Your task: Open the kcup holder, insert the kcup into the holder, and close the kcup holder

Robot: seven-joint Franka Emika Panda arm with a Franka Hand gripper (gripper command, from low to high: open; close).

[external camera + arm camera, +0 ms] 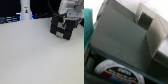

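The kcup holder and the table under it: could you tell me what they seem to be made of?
Kcup holder: probably moulded plastic, black, mostly matte, with boxy panels and small pale marks. Table: a smooth, pale, matte surface, maybe laminate or painted board; the blur leaves it open.

The white Panda arm (66,9) comes down from the upper edge of the exterior view, its wrist directly above the kcup holder (61,27). The pincer (66,20) sits low against the holder's top, touching or nearly so. Blur hides the jaws, so their spread cannot be judged in either view.
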